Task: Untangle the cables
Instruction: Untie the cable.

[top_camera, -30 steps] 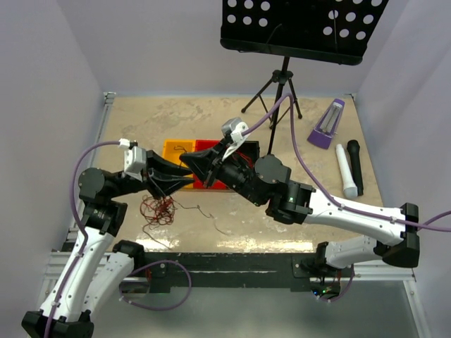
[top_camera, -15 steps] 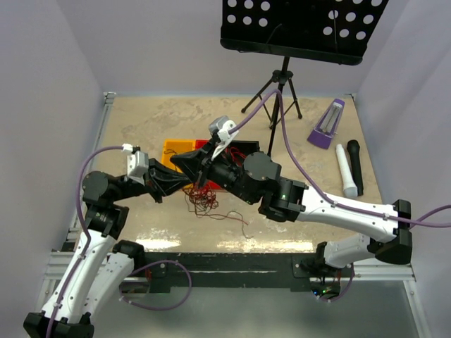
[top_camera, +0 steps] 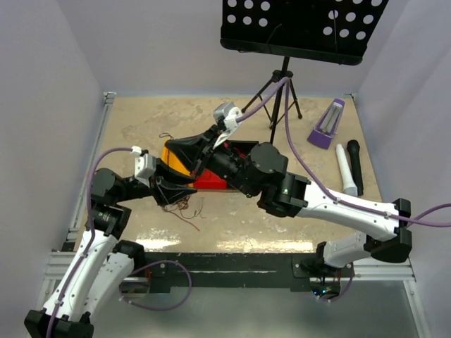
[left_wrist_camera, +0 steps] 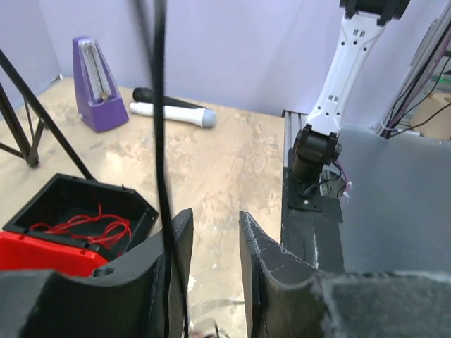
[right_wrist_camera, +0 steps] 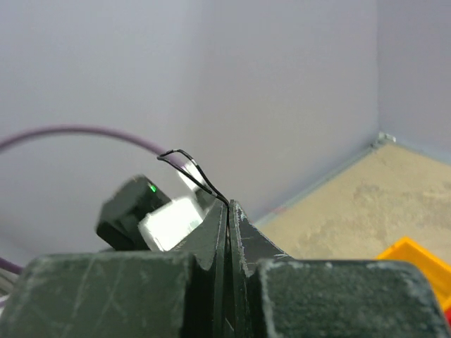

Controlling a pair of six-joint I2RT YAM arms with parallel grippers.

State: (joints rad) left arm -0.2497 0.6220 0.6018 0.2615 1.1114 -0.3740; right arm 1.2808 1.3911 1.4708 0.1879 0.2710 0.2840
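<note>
My right gripper (top_camera: 171, 144) is raised over the orange bin and shut on a thin dark cable; its short looped end (right_wrist_camera: 184, 163) sticks out past the closed tips (right_wrist_camera: 227, 204). That dark cable (left_wrist_camera: 159, 105) hangs down taut in front of my left gripper (left_wrist_camera: 215, 215), lying against the outside of its left finger. My left gripper (top_camera: 192, 189) is open, high over the table, with nothing between its jaws. A small tangle of red and dark cables (top_camera: 182, 205) hangs in the air just below it. Red cables (left_wrist_camera: 84, 227) lie in a black bin.
Orange bin (top_camera: 169, 151), red bin (top_camera: 208, 182) and black bin (left_wrist_camera: 91, 184) sit mid-table under my right arm. A music stand (top_camera: 282, 77) stands at the back. A purple metronome (top_camera: 325, 123), white microphone (top_camera: 345, 171) and black microphone (top_camera: 354, 165) lie at the right.
My right gripper has risen and swung left and back with the dark cable. The tangle shifted right, then settled lower under my left gripper, which has dropped slightly.
</note>
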